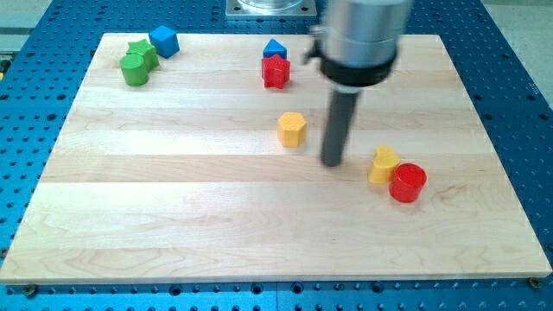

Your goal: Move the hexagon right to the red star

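The big grey metal arm body [363,39] is blurry, and the view's top edge cuts it off. The green star-shaped block [144,50] is partly hidden behind the round green block [134,70]. The small blue block [275,48] peeks out behind the red star block [276,72], so its shape is hard to tell.

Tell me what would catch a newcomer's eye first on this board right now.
Most striking is the dark rod hanging over the middle of the wooden board, my tip resting just to the view's right of the yellow hexagon. Next comes the red star near the view's top, touching a blue block. A red cylinder sits against a yellow block at the view's right.
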Controlling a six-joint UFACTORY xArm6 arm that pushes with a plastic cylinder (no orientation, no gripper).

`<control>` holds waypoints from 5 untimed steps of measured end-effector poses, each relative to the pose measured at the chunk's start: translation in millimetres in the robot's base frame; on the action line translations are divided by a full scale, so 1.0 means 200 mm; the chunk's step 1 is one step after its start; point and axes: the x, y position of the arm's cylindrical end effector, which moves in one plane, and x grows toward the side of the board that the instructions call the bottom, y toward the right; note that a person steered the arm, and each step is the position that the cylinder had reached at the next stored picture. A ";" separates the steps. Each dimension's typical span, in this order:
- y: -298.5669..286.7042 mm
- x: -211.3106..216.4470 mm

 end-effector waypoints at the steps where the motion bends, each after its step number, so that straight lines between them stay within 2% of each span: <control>1: -0.21 -0.30; 2: -0.25 -0.08; 3: -0.25 -0.39; 4: -0.05 -0.63; 5: -0.04 -0.43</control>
